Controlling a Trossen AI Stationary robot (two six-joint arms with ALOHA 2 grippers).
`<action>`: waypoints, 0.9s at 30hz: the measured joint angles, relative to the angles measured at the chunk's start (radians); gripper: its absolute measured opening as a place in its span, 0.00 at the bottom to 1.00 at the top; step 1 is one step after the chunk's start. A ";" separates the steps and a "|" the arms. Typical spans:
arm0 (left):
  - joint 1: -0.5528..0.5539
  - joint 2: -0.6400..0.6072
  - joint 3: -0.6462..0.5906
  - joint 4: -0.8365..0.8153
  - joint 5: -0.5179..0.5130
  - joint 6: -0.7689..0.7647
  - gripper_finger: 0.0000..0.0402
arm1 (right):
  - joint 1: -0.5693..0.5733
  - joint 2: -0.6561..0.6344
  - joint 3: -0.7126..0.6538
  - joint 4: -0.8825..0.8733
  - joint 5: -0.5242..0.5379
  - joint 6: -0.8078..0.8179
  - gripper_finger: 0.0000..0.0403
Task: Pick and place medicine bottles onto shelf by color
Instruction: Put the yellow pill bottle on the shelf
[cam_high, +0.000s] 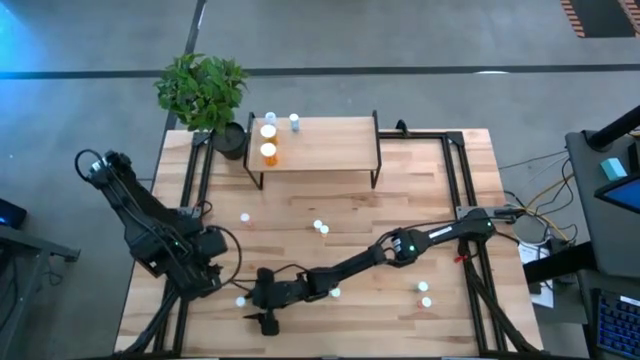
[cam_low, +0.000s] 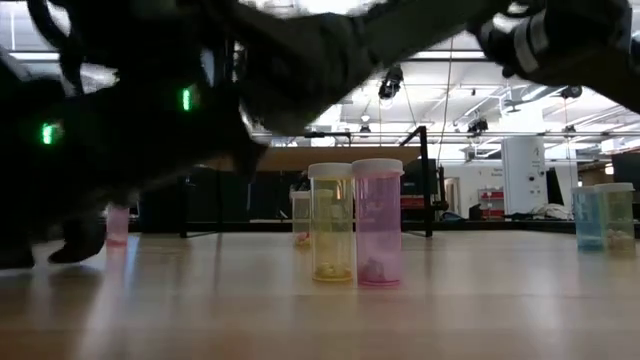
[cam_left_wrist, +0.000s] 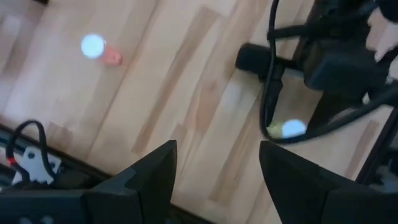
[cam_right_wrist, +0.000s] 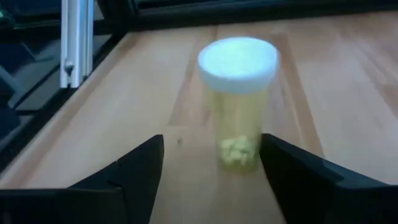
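Note:
A yellow-green medicine bottle (cam_right_wrist: 238, 102) with a white cap stands upright on its base near the table's front edge (cam_high: 240, 299). My right gripper (cam_right_wrist: 214, 158) is low over the table and open. Its fingers reach level toward the bottle from the right, one on either side and just short of it, touching nothing. My left gripper (cam_left_wrist: 217, 162) hangs open above the front left of the table (cam_high: 210, 268), pointing down with nothing between its fingers. The shelf (cam_high: 330, 145) stands at the far side and bears two orange bottles (cam_high: 268, 152) and two pale ones (cam_high: 294, 122).
Loose bottles stand about the table: a pink one (cam_left_wrist: 93, 46), a pair at the middle (cam_high: 320, 228), two at the front right (cam_high: 424, 294). A yellow one (cam_low: 331, 222) and a pink one (cam_low: 378, 222) stand side by side. A potted plant (cam_high: 200, 90) stands left of the shelf.

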 joint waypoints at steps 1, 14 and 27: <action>0.000 0.001 -0.008 0.000 0.016 0.000 0.53 | 0.001 0.002 -0.017 0.048 0.010 -0.001 0.62; 0.001 0.030 -0.017 0.009 0.079 -0.001 0.53 | -0.001 0.000 -0.022 0.048 0.045 -0.024 0.32; 0.001 0.027 -0.006 0.009 0.071 -0.028 0.53 | -0.015 -0.132 -0.009 -0.131 0.053 -0.009 0.24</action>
